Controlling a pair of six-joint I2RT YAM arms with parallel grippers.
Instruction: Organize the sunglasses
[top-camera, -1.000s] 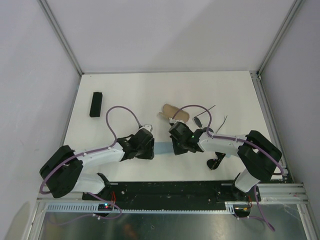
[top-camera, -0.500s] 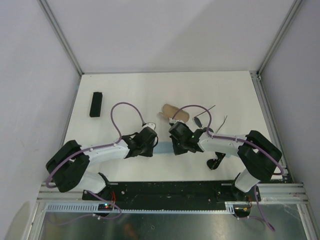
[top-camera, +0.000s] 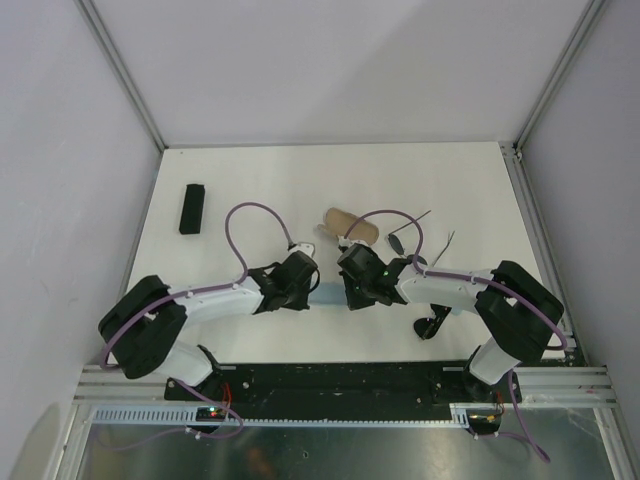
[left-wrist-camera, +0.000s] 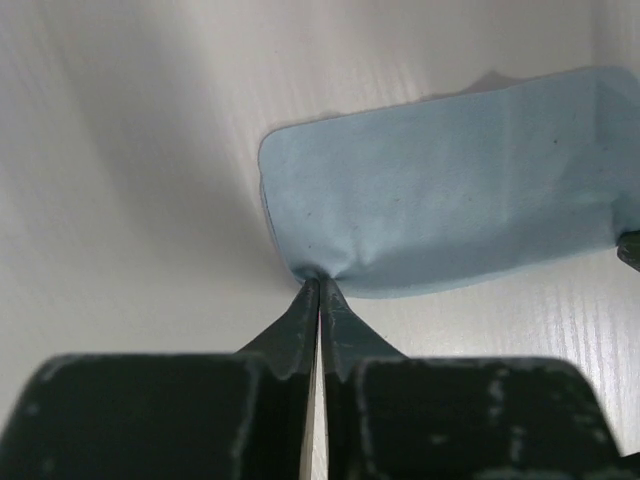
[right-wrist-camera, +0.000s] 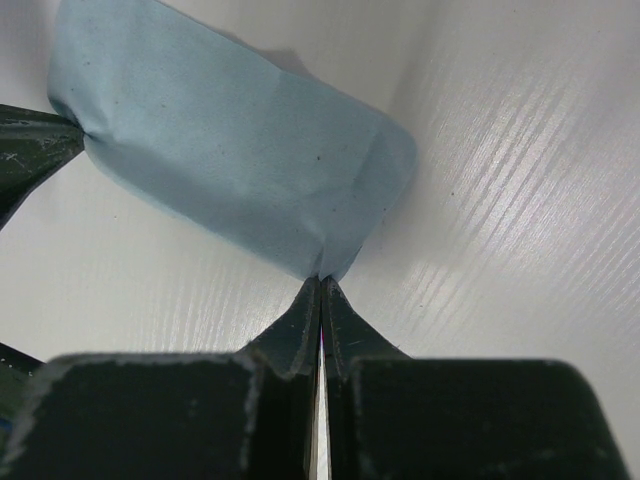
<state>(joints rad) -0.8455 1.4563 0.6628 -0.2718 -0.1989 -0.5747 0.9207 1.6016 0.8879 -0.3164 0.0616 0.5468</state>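
Note:
A light blue cloth (top-camera: 327, 296) lies folded on the white table between my two grippers. My left gripper (left-wrist-camera: 319, 283) is shut on the cloth's (left-wrist-camera: 450, 190) near-left edge. The right gripper (right-wrist-camera: 321, 281) is shut on a corner of the cloth (right-wrist-camera: 230, 160) at its other end. In the top view the left gripper (top-camera: 312, 292) and right gripper (top-camera: 347, 293) face each other across the cloth. The thin wire-frame sunglasses (top-camera: 404, 240) lie behind the right arm. The chunky black sunglasses (top-camera: 432, 325) lie beside the right arm's forearm, partly hidden by it.
A beige oval case (top-camera: 350, 225) sits just behind the two grippers. A black oblong case (top-camera: 192, 208) lies at the far left of the table (top-camera: 300, 180). Metal frame posts and grey walls border the table on both sides.
My left arm has slid right to the cloth, and its jaws have closed on the cloth's edge. The right arm has held still, shut on the cloth.

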